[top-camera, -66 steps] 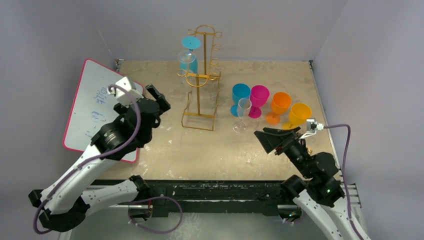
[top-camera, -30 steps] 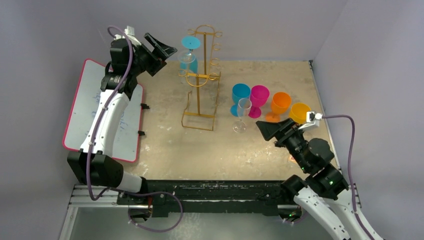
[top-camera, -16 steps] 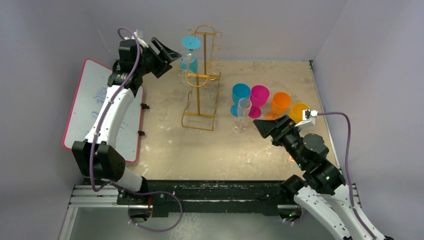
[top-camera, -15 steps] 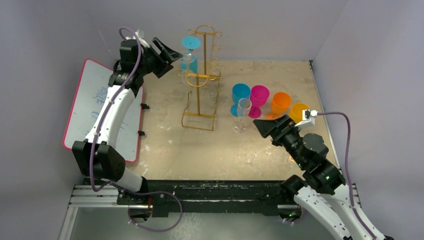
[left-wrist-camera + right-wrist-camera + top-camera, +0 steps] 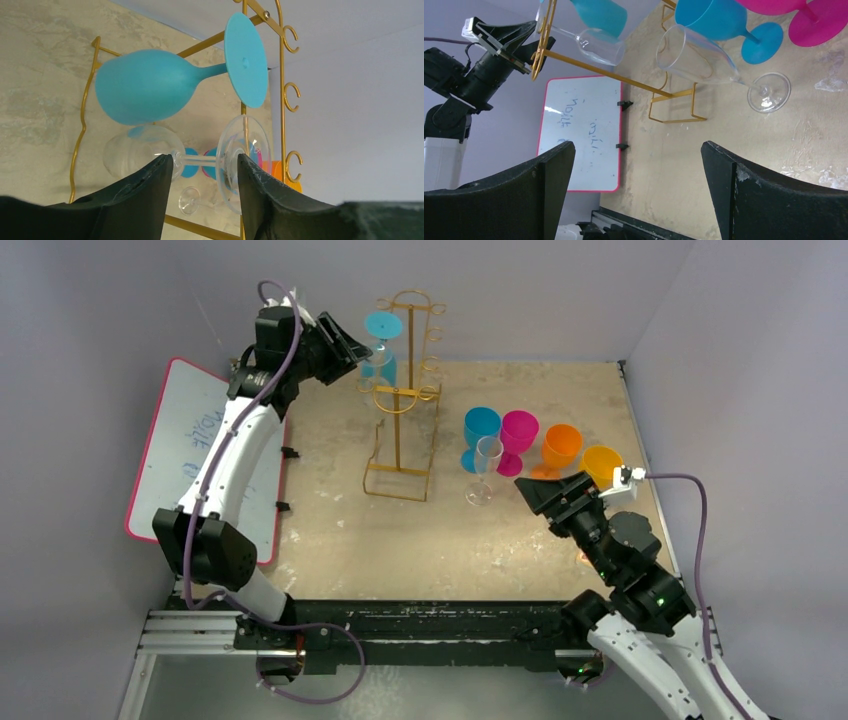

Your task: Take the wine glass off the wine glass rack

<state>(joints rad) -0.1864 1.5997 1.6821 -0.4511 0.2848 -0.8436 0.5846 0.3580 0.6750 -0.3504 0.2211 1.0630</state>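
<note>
Left gripper (image 5: 204, 172) is up at the wine glass rack (image 5: 282, 100), jaws parted either side of the hanging clear wine glass (image 5: 135, 152), nothing clamped. Best bet: pinch the stem gently and slide it out along its hook, clear of the blue glass (image 5: 145, 85). Right gripper (image 5: 638, 147) gapes, empty.

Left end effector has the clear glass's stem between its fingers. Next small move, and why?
Probably close the left end effector on the clear wine glass stem: its fingers flank the stem but gaps show on both sides, and the glass hangs on the wine glass rack.
</note>
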